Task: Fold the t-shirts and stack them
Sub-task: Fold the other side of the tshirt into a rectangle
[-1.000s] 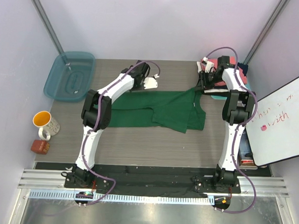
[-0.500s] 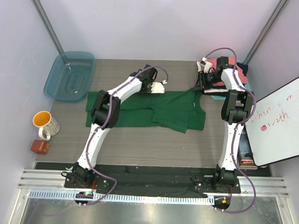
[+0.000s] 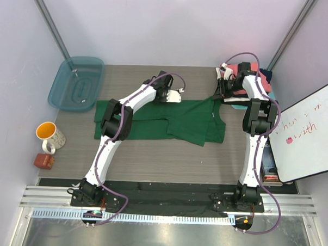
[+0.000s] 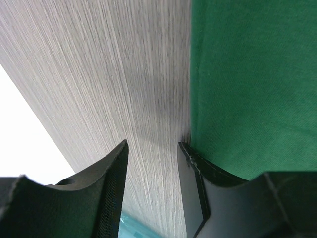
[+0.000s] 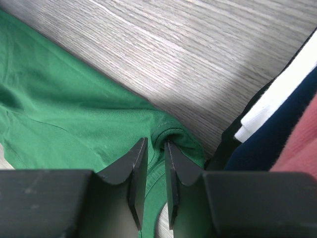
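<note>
The right gripper is found narrowed on a ridge of the green shirt, spread mid-frame on the table. The left gripper is parted, empty, at its upper edge. Cloth is judged light and limp, best pinched at hems. Folded shirts crowd upper right; room lies below.

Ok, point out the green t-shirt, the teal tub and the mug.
green t-shirt [image 3: 191, 124], top view, middle of its body
teal tub [image 3: 81, 89], top view, its bare floor
mug [image 3: 46, 131], top view, its orange inside

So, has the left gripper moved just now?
Yes: the left gripper shifted right, away from the teal tub, along the far edge of the green t-shirt.
</note>
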Available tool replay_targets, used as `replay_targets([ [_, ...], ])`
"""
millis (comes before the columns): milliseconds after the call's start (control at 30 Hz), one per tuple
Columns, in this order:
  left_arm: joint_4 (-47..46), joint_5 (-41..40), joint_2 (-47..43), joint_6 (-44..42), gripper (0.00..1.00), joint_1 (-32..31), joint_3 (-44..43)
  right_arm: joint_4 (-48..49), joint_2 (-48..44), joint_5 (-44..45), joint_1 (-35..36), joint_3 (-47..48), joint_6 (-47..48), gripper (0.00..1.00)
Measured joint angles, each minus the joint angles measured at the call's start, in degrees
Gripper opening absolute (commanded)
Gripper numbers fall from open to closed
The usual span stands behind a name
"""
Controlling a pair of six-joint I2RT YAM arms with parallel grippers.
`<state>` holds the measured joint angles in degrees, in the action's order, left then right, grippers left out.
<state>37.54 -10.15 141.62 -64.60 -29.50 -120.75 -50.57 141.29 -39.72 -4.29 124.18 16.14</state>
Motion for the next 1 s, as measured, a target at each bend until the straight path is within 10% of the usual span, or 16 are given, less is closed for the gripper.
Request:
replay_targets([
  [333,2.5,8.0,-1.2,3.0,0.45,-0.1,-0.7,0.0,0.0,0.4,0.5,0.0,0.0,0.14],
  [567,4.7,15.4,-2.9,5.8,0.0,-1.2,-2.6,0.0,0.0,1.0,1.5,0.0,0.4,0.02],
  [1000,3.7,18.9,-3.2,7.5,0.0,-2.4,-1.1,0.2,0.0,1.7,2.2,0.0,0.7,0.01],
])
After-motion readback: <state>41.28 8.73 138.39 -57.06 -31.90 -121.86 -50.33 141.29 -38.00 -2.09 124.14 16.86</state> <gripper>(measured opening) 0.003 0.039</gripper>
